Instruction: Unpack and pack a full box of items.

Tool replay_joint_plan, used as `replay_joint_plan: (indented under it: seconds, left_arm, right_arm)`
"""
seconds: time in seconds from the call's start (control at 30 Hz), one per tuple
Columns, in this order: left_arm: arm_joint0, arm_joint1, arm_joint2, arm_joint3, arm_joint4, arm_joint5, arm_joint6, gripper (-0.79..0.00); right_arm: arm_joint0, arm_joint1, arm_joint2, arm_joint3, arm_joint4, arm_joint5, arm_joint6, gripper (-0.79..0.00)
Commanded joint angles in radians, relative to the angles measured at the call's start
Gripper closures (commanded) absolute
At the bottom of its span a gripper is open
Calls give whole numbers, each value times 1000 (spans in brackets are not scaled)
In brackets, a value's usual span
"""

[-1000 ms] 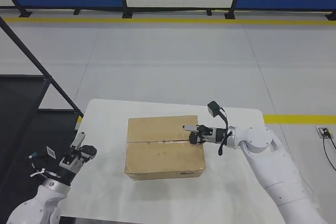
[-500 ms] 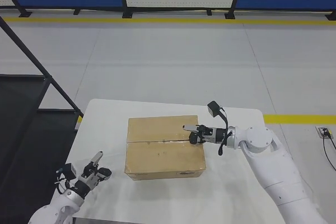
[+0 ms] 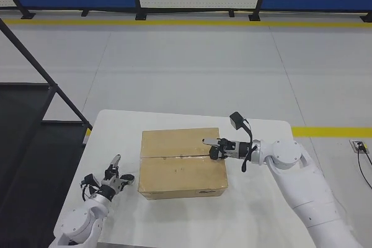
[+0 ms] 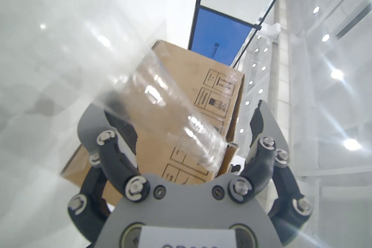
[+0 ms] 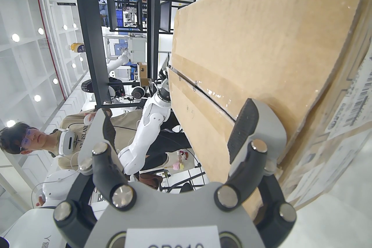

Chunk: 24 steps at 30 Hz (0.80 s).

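Note:
A shut brown cardboard box [image 3: 181, 162] stands mid-table, its top flaps meeting in a taped seam [image 5: 200, 89]. My right gripper [image 3: 214, 149] is open over the box's right end. One of its fingertips [image 5: 244, 130] rests on the top by the seam, and the other is up in the air above the box. My left gripper [image 3: 118, 175] is low over the table, just off the box's left end [image 4: 203, 86], and it is open. A strip of clear tape [image 4: 174, 109] runs across the gap between its fingers, one end by a fingertip [image 4: 116, 127].
The white table [image 3: 254, 204] ends just left of the left gripper and just beyond the box. A black metal frame [image 3: 43, 93] stands beyond the table's left edge. Grey floor with a yellow line [image 3: 335, 131] lies to the right.
My left arm has swung from the table's left edge in toward the box's left end. The right arm and the box have not moved.

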Motion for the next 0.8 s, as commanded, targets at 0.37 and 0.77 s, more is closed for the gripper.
replay_joint_plan:
  seconds: [0.37, 0.77]
  left_arm:
    - [41, -12, -77, -106, -107, -87, 78, -785]
    - [111, -17, -145, -269, -65, -129, 159, -785]
  right_arm:
    - [0, 0, 0, 0, 0, 0, 0, -785]
    - [0, 0, 0, 0, 0, 0, 0, -785]
